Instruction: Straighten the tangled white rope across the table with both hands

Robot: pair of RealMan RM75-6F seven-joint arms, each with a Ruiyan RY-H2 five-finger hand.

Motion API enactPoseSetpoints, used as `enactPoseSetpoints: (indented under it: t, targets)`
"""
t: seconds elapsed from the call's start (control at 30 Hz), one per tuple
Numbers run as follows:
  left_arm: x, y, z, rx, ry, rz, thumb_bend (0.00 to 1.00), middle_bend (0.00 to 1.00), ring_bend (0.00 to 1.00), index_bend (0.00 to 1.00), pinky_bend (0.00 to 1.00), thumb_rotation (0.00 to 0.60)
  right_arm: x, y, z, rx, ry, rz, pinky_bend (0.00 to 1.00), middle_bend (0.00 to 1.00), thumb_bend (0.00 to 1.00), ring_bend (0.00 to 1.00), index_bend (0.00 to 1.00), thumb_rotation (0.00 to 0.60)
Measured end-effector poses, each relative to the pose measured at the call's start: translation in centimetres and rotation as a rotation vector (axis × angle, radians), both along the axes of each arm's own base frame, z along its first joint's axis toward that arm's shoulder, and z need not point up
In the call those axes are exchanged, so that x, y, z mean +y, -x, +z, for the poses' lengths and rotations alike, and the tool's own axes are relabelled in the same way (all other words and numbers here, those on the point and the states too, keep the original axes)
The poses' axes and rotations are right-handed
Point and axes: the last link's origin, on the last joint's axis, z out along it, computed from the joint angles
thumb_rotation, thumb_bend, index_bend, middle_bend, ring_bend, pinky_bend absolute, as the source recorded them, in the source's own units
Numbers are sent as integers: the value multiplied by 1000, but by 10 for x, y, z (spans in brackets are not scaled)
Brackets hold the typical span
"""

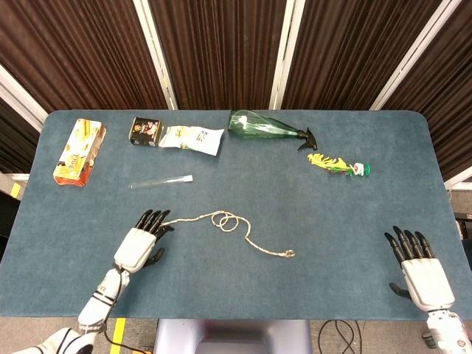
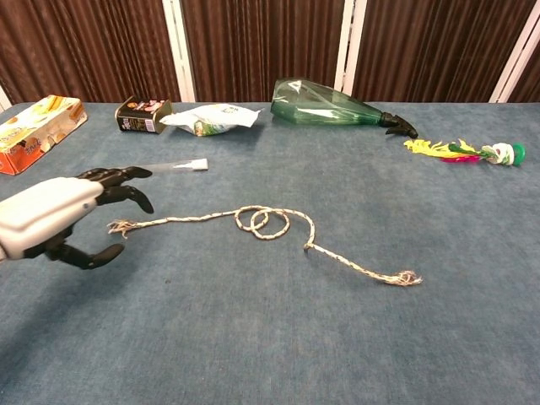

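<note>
The white rope (image 1: 228, 223) (image 2: 268, 224) lies mid-table, with two small loops near its middle and frayed ends at left and right. My left hand (image 1: 141, 243) (image 2: 61, 218) hovers open right over the rope's left end, fingers spread, holding nothing. At the table's near right corner my right hand (image 1: 417, 268) stays open, far from the rope's right end (image 1: 289, 253); the chest view does not show it.
A clear test tube (image 1: 161, 181) lies just beyond the left hand. Along the far side sit an orange box (image 1: 79, 151), a small tin (image 1: 145, 131), a white packet (image 1: 192, 138), a green spray bottle (image 1: 267, 127) and a yellow-green toy (image 1: 338, 164).
</note>
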Motion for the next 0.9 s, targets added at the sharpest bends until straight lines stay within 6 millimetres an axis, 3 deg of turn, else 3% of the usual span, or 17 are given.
enactPoseSetpoints:
  t: [0.4,0.9]
  targets:
    - [35,1,-25,65,-65,79,429,44,0,425,67,600,-4,3,0,4,2,-19,0,0,157,0,0,600]
    - [47,12,-31,115,-90,113,427,67,0,479,71,600,-4,3,-1,8,-1,-20,0,0,156,0,0,600]
